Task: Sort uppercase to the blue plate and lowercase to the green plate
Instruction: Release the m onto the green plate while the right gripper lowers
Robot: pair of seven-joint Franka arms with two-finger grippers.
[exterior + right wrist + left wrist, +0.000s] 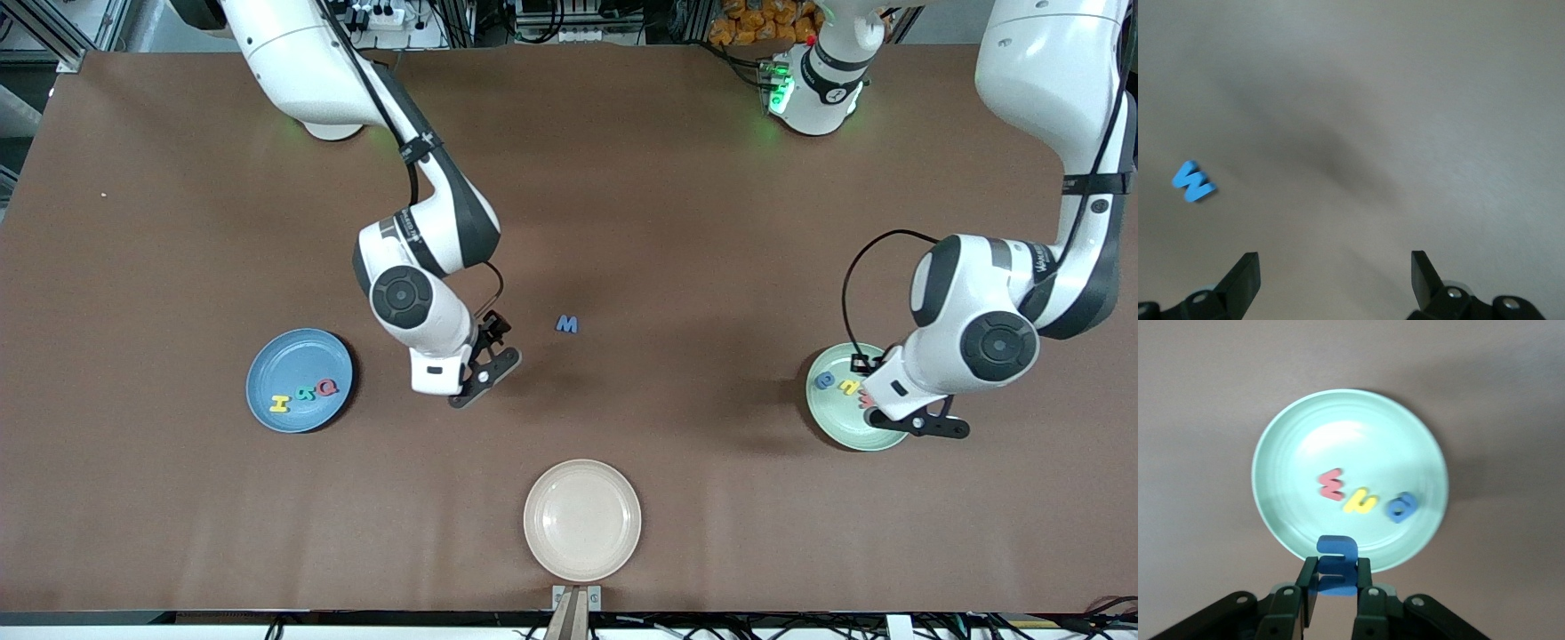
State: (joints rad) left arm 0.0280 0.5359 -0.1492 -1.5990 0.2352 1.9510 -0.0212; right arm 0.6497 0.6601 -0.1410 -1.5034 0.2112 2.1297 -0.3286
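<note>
Front camera high, faces arm bases, looks down on whole bench (622, 178). Left wrist camera close above green plate (1271, 500), shared with front view (831, 418). Right wrist camera low over bare bench, shares blue M (1194, 182) with front view (567, 324).

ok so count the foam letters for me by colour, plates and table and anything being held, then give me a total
Blue: 3, the M on the table, one on the green plate, one held in the left end effector
Yellow: 2, the H on the blue plate, one on the green plate
Red: 2, the Q, one on the green plate
Teal-green: 1, the R
Total: 8
</note>
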